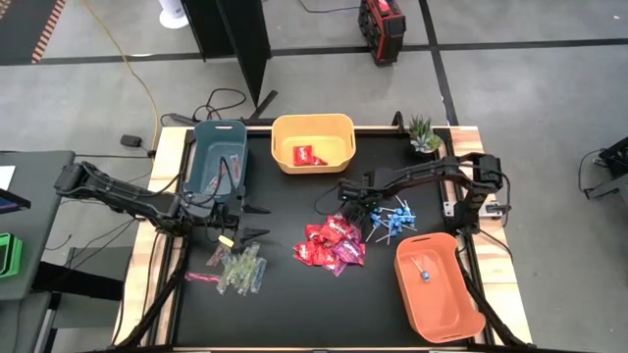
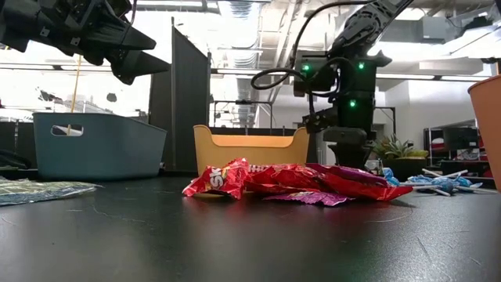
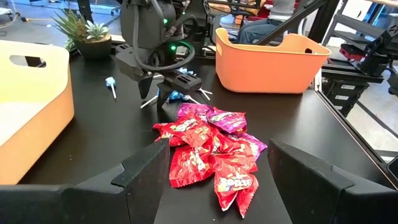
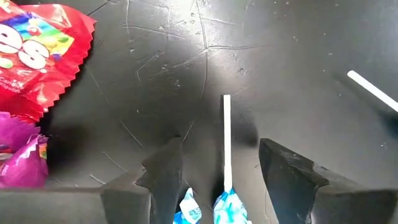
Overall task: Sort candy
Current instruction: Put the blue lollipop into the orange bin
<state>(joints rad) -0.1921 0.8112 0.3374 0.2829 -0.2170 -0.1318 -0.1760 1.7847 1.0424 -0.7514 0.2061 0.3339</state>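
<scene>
A pile of shiny red and magenta packets (image 1: 332, 243) lies mid-table. Blue lollipops (image 1: 392, 218) on white sticks are strewn to its right, and clear green stick packets (image 1: 238, 267) lie to its left. My right gripper (image 1: 355, 201) points down, open, at the left edge of the lollipops. In its wrist view, one lollipop (image 4: 227, 143) lies on the table between the two fingers (image 4: 165, 171), untouched. My left gripper (image 1: 250, 221) hovers open and level, left of the red pile (image 3: 211, 149), with nothing between its fingers.
A blue bin (image 1: 218, 157) stands far left. The yellow bin (image 1: 312, 126) at far centre holds a red packet (image 1: 309, 154). The orange bin (image 1: 439, 294) at near right holds a lollipop (image 1: 425, 270). A small potted plant (image 1: 424, 132) stands at the far right corner.
</scene>
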